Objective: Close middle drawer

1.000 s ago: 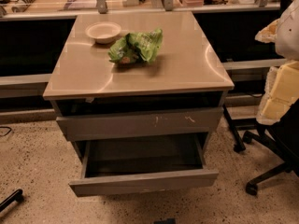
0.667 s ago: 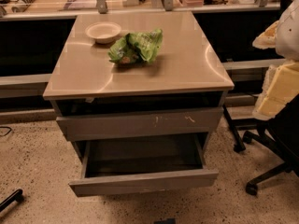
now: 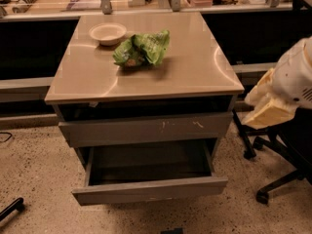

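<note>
The middle drawer (image 3: 148, 190) is pulled out at the bottom of the cabinet. It has a plain grey front and a dark, empty-looking box interior (image 3: 148, 161). Above it sits the taller grey drawer front (image 3: 146, 129) with pale scratch marks, pushed in. My gripper (image 3: 267, 110), pale yellow on a white arm (image 3: 295, 77), hangs in the air to the right of the cabinet. It is at about the height of the scratched front and touches nothing.
The cabinet's tan top (image 3: 185, 72) carries a white bowl (image 3: 107, 33) and a green crumpled bag (image 3: 142, 48). An office chair base with castors (image 3: 273, 179) stands on the speckled floor at right. A long counter (image 3: 48, 6) runs behind.
My gripper has shifted a little to the left, toward the cabinet. The drawer has not moved.
</note>
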`<state>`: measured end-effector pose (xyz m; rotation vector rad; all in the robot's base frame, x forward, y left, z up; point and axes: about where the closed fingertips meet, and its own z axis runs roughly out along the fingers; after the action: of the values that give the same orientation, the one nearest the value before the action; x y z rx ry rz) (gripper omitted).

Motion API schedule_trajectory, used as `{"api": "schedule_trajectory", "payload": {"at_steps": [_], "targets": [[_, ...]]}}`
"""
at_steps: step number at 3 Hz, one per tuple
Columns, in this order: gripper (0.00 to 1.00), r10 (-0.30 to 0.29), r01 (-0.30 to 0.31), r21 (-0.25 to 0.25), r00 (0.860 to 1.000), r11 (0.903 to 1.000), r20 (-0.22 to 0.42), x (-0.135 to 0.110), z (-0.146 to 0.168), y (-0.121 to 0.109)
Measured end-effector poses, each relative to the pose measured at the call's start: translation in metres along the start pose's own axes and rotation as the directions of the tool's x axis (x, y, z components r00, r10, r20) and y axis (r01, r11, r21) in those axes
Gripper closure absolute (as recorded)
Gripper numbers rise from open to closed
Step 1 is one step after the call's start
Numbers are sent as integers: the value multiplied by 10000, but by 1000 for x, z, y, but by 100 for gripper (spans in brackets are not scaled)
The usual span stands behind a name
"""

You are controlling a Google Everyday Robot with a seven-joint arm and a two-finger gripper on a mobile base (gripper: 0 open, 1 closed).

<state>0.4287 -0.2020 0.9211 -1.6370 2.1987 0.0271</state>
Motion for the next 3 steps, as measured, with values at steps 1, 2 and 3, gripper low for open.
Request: {"api": "schedule_trajectory", "payload": {"at_steps": [1, 2, 3], "targets": [[81, 521, -484, -526, 9960, 9974, 732, 11, 71, 25], [100, 843, -620, -1901, 9902, 9798, 1113, 21, 174, 65], [100, 842, -620, -1901, 9902, 9798, 1113, 21, 174, 65]]}}
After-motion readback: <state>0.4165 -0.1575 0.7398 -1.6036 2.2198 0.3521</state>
